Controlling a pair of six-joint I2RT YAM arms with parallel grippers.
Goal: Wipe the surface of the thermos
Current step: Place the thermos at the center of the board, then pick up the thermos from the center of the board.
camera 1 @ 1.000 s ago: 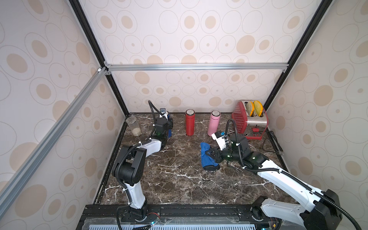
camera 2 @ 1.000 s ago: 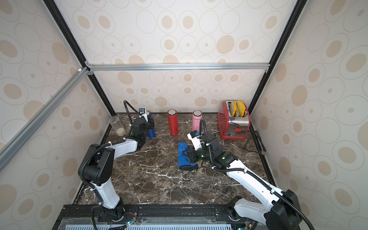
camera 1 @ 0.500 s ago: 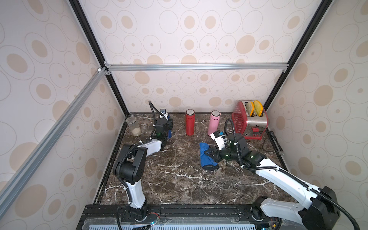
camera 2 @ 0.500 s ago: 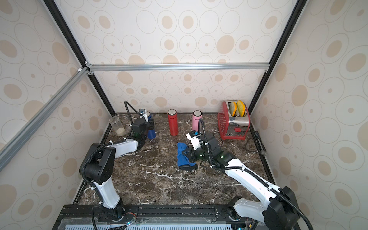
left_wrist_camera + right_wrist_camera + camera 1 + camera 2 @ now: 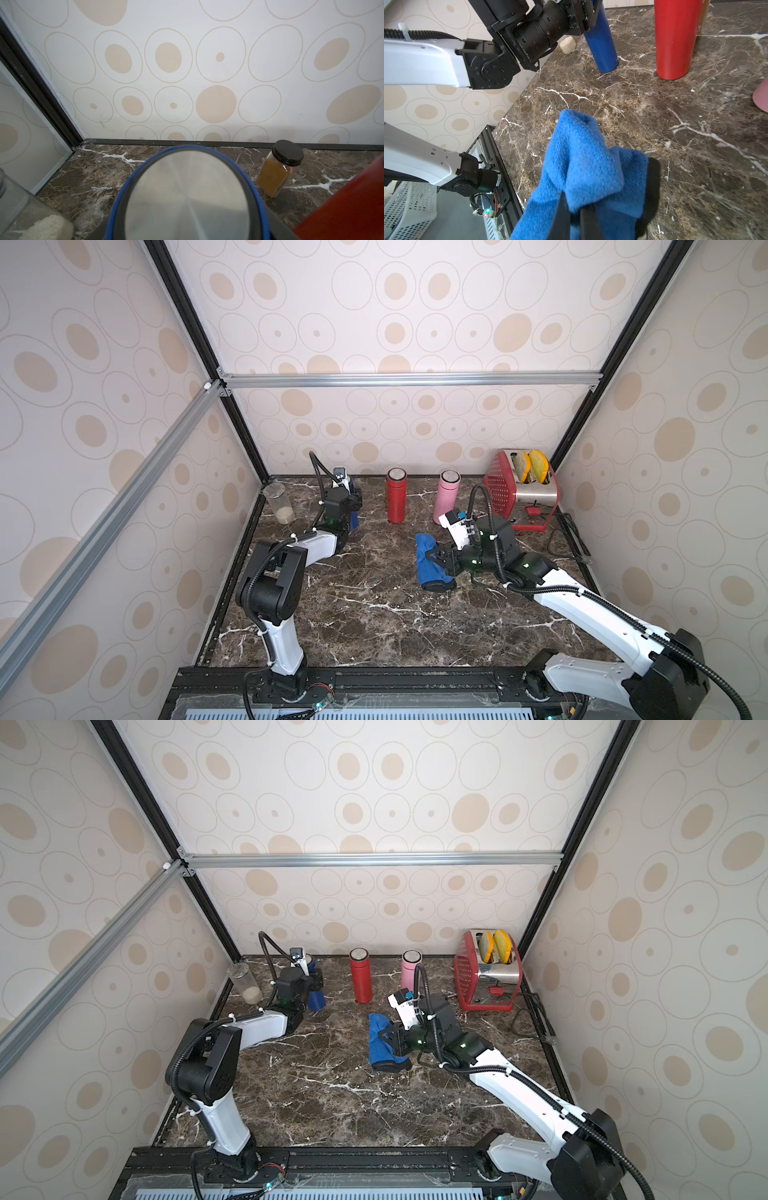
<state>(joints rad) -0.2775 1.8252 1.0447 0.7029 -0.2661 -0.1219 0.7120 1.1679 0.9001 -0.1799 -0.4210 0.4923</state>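
At centre of a top view, your right claw (image 5: 434,560) pinches the blue cloth (image 5: 423,545) shut, seemingly ready to wipe, while left of it your left claw (image 5: 349,504) sits at the blue thermos (image 5: 354,522), apparently to steady it – open or clamped, you cannot tell.

The left arm (image 5: 320,545) reaches far back, the right arm (image 5: 582,605) extends inward with fingers (image 5: 561,216) pinched together.

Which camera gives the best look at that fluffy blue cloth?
The right wrist view: the blue fleece cloth fills its lower middle, pinched in the right gripper. Both top views show the cloth small; the left wrist view misses it.
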